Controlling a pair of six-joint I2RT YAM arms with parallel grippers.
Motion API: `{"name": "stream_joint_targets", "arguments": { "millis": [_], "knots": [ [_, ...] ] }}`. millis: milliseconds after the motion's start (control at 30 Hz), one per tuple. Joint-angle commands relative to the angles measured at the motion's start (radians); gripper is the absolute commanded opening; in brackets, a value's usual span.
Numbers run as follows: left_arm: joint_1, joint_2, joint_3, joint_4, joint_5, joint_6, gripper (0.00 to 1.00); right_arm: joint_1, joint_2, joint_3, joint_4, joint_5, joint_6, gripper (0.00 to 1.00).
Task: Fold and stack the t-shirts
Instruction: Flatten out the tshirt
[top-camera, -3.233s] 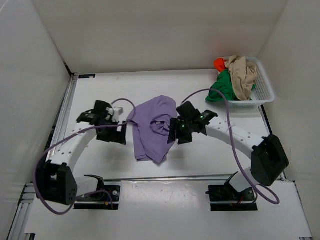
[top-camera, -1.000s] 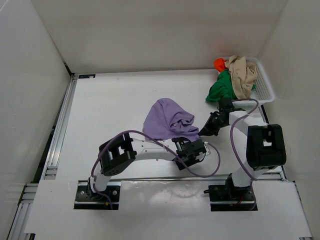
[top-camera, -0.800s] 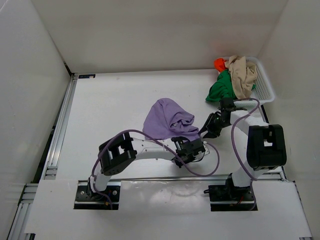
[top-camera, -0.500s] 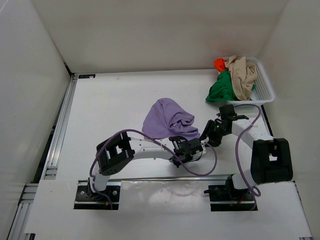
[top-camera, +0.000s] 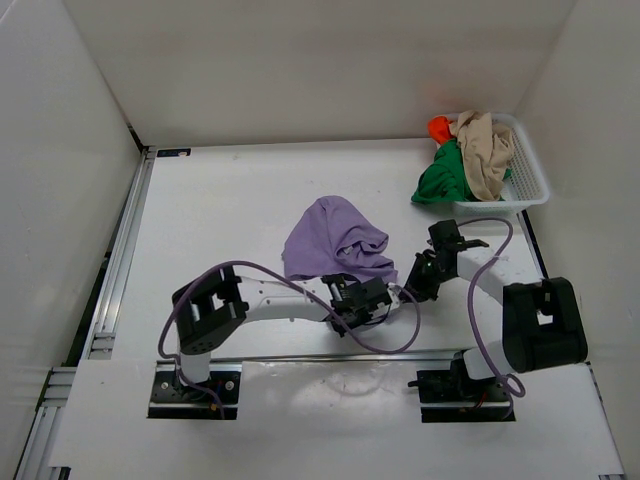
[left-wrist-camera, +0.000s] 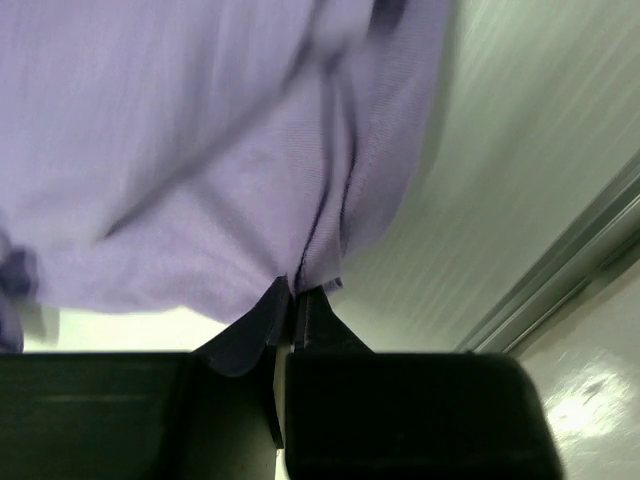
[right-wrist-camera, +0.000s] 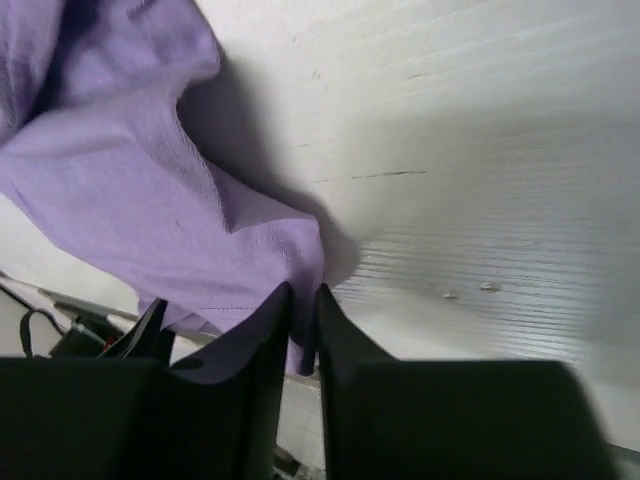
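The lilac t-shirt (top-camera: 335, 245) lies bunched in the middle of the table. My left gripper (top-camera: 366, 293) is at its near right edge. In the left wrist view that gripper (left-wrist-camera: 297, 293) is shut on a fold of the lilac t-shirt (left-wrist-camera: 200, 160). My right gripper (top-camera: 409, 283) is just to the right of it. The right wrist view shows this gripper (right-wrist-camera: 304, 297) closed on the hem of the lilac t-shirt (right-wrist-camera: 130, 190). The green (top-camera: 445, 180), beige (top-camera: 485, 150) and orange-red (top-camera: 439, 127) t-shirts are heaped in the basket.
The white mesh basket (top-camera: 532, 188) stands at the far right corner. White walls enclose the table on three sides. A metal rail (top-camera: 125, 250) runs along the left edge and another along the near edge (left-wrist-camera: 580, 250).
The left gripper closed on the lilac shirt and pulled left, dragging the cloth slightly. The right gripper let go, moved nearer, and closed on the hem again.
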Motion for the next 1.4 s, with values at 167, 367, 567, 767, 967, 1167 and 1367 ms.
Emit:
{"name": "stream_joint_targets", "arguments": {
  "millis": [167, 367, 567, 767, 967, 1167, 1367],
  "knots": [
    [0.153, -0.296, -0.266, -0.012, -0.111, -0.001, 0.11, 0.001, -0.088, 0.096, -0.014, 0.139, 0.015, 0.00],
    [0.513, -0.574, -0.477, -0.021, -0.203, -0.001, 0.11, -0.019, -0.100, 0.197, -0.087, 0.182, -0.054, 0.00],
    [0.984, -0.650, -0.385, 0.028, -0.102, -0.001, 0.11, -0.008, -0.072, 0.130, -0.071, 0.120, -0.010, 0.00],
    [1.373, -0.395, -0.032, 0.037, -0.053, -0.001, 0.37, -0.008, -0.145, 0.120, -0.080, 0.199, 0.024, 0.00],
    [1.280, -0.531, -0.128, 0.028, 0.007, -0.001, 0.82, -0.008, -0.145, 0.139, -0.096, 0.169, 0.013, 0.00],
    [0.973, -0.803, -0.403, -0.204, 0.108, -0.001, 0.96, -0.008, -0.125, 0.139, -0.096, 0.179, 0.023, 0.00],
    [0.763, -0.728, -0.587, -0.314, 0.040, -0.001, 0.95, -0.008, -0.105, 0.139, -0.076, 0.179, 0.023, 0.00]
  ]
}}
